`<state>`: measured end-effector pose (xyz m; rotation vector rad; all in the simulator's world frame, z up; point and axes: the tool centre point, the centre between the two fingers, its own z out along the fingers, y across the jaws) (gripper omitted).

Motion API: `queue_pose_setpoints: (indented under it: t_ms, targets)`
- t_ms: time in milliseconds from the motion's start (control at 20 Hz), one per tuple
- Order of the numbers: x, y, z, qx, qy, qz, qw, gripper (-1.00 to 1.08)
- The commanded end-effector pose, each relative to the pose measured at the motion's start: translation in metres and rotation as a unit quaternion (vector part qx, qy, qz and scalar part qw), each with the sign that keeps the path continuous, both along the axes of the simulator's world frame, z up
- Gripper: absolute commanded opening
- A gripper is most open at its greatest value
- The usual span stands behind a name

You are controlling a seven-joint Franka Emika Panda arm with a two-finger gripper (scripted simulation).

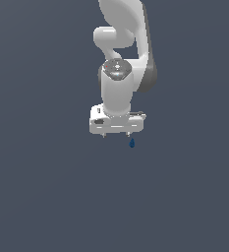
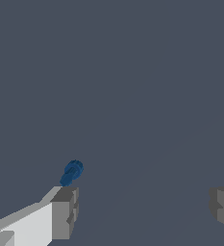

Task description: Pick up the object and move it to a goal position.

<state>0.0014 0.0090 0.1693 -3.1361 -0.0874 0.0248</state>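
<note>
No containers are seen anywhere in either view, just a flat dark grey-blue bench [image 1: 42, 197] that fills the whole background.

The object [image 1: 131, 143] is shown in the exterior view as a tiny dark blue teardrop, way smaller than the gripper [image 1: 116, 135]. It's found just below the gripper body, toward the exterior view's right, pretty much under the small fingertip stub on that side. In the wrist view the object [image 2: 72, 173] is seen as a short blue blob sitting just past the tip of one finger [image 2: 65, 211], very close to it, though whether it's actually touching can't be told. It is clearly not between the two fingers; it's off beside the one.

The arm [image 1: 121, 44] is seen from high up, coming in from the top of the exterior view, with the white links folded over each other and the wrist pointed straight down at the bench. The boxy white hand is held level, with its long side running across the exterior view.

The jaws are spread wide: in the wrist view the two grey pads are set far apart at opposite sides of the picture, with only bare bench showing in the gap. Nothing is gripped. How high the fingertips are held above the bench can't be judged from these shots.
</note>
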Motion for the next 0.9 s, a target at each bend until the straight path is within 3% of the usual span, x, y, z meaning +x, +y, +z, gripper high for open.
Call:
queue_pose_setpoints:
  t_ms: [0,850]
  targets:
    - [0.0000,0.0000,0.0000,0.000,0.000,0.000,1.0000,1.00]
    - [-0.0026,0.0097,-0.0068,0.010,0.009,0.006,0.9999,1.00]
